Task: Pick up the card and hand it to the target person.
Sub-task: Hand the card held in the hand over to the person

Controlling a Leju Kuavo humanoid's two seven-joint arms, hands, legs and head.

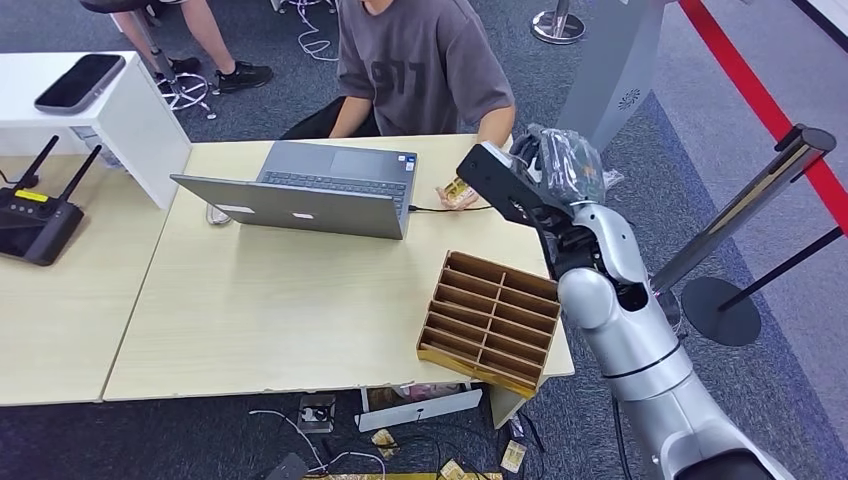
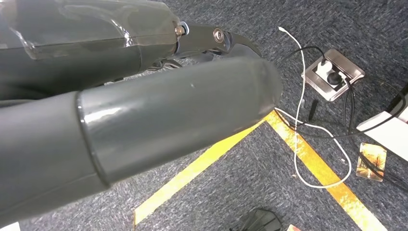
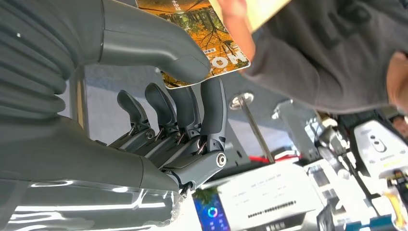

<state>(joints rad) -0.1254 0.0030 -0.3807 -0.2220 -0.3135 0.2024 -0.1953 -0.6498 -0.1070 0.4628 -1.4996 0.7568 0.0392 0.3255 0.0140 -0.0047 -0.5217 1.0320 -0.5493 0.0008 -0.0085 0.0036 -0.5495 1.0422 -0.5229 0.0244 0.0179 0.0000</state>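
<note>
From my feed: laptop (image 1: 310, 190) sits on the table (image 1: 260, 310) before the person (image 1: 420, 65), divided tray (image 1: 490, 320) to its right near the front edge.

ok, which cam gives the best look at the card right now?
Right wrist view: the card is close up, its autumn print clear, pinched between the right hand's thumb and fingers, with a person's hand touching it. The head view shows a small sliver of it beyond the hand. The left wrist view looks at floor.

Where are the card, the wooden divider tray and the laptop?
card (image 3: 211, 36), right wrist view, printed face.
wooden divider tray (image 1: 440, 290), head view, left outer wall.
laptop (image 1: 300, 205), head view, lid back.
</note>
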